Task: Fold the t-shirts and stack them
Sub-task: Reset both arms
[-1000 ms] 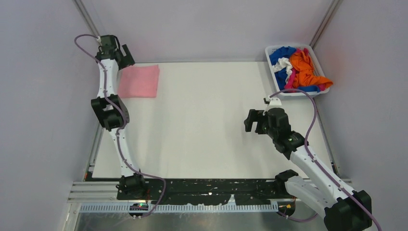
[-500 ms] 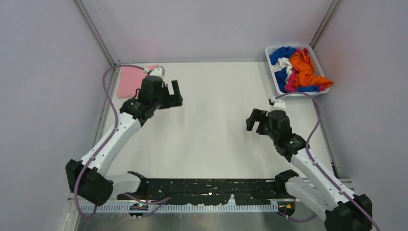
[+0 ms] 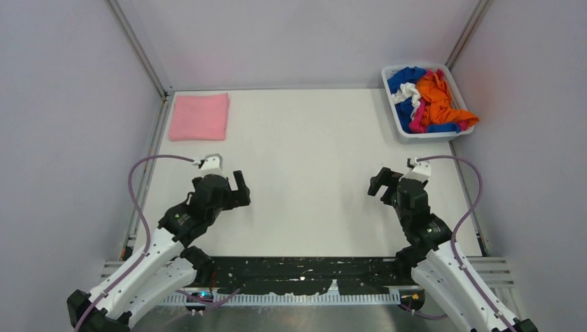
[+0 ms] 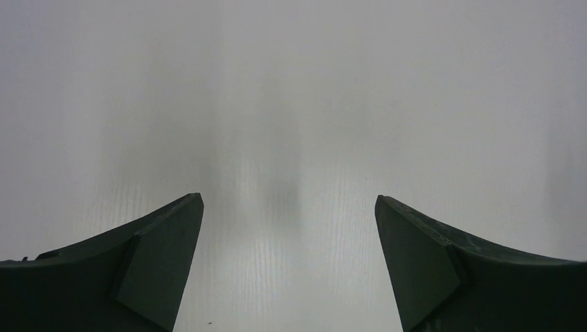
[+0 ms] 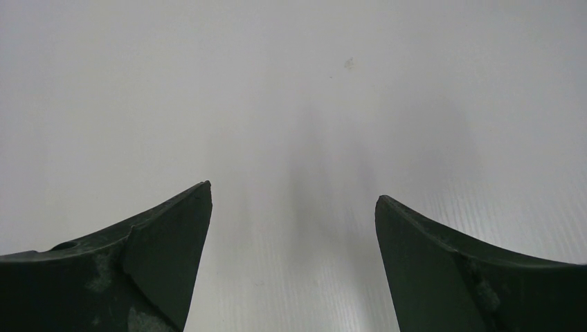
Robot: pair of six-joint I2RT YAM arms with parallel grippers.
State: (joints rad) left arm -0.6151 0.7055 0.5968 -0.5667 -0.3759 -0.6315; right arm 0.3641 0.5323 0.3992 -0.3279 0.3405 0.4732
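Note:
A light pink t-shirt (image 3: 200, 116) lies folded flat at the table's far left corner. Crumpled orange (image 3: 437, 97), royal blue (image 3: 403, 77), white (image 3: 406, 93) and hot pink (image 3: 419, 117) t-shirts fill the white basket (image 3: 458, 79) at the far right. My left gripper (image 3: 239, 190) hangs open over bare table at the near left, far from the pink shirt. My right gripper (image 3: 383, 184) is open over bare table at the near right, well short of the basket. Both wrist views show only white table between the spread fingers (image 4: 156, 266) (image 5: 159, 259).
The white table (image 3: 304, 166) is walled by grey panels on three sides, with metal posts at the far corners. A black rail with the arm bases (image 3: 297, 273) runs along the near edge. The basket sits against the right wall.
My left arm has swung back from the folded pink t-shirt at the far left corner to the near left of the table. My right arm has drawn back slightly towards its base.

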